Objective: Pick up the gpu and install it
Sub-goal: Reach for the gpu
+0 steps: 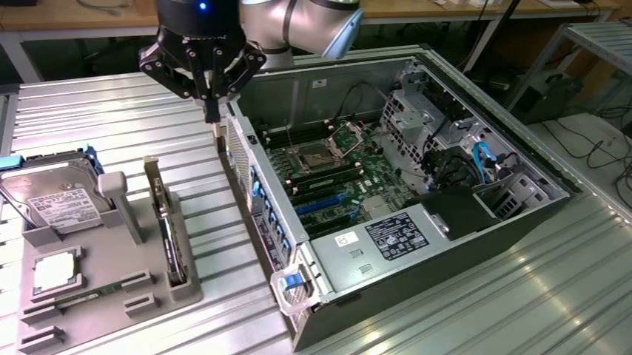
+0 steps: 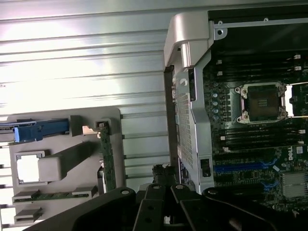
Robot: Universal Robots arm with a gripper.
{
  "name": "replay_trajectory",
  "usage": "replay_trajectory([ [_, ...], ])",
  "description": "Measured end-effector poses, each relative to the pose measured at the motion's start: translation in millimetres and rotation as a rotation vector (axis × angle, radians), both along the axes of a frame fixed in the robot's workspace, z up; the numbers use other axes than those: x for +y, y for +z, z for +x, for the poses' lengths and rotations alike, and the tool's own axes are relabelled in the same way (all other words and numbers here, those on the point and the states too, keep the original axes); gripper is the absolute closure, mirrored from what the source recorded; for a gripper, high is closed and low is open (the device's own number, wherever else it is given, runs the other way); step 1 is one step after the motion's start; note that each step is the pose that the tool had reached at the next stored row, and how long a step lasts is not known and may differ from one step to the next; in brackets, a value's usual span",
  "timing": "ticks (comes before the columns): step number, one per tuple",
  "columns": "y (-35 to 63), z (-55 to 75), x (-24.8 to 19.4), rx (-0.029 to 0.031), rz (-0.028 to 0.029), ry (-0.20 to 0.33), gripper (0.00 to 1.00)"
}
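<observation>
Your tool [image 1: 210, 112] is pinched shut on nothing, hovering over the case's [image 1: 240, 159] rear wall. The gpu [image 1: 168, 229] stands edge-on in the grey holder [image 1: 188, 292], about 6 o'clock from it in the exterior view. Pickup's not started, I reckon. Grabbing needs it opened and squared to that thin edge.

We see the thin green circuit-board gpu [image 1: 164, 222] [image 2: 107, 159], silver bracket at one end, upright on edge in grey holder [image 1: 183, 296]
</observation>
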State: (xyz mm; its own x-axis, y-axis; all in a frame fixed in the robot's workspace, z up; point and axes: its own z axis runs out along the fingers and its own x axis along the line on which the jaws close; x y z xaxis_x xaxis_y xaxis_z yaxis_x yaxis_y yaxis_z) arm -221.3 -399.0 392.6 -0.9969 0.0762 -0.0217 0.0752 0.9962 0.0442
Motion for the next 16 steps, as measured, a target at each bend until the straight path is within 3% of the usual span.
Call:
replay_trajectory([
  [16, -0.1, -15.6, 0.0, 0.0005, 0.0, 0.0, 0.89],
])
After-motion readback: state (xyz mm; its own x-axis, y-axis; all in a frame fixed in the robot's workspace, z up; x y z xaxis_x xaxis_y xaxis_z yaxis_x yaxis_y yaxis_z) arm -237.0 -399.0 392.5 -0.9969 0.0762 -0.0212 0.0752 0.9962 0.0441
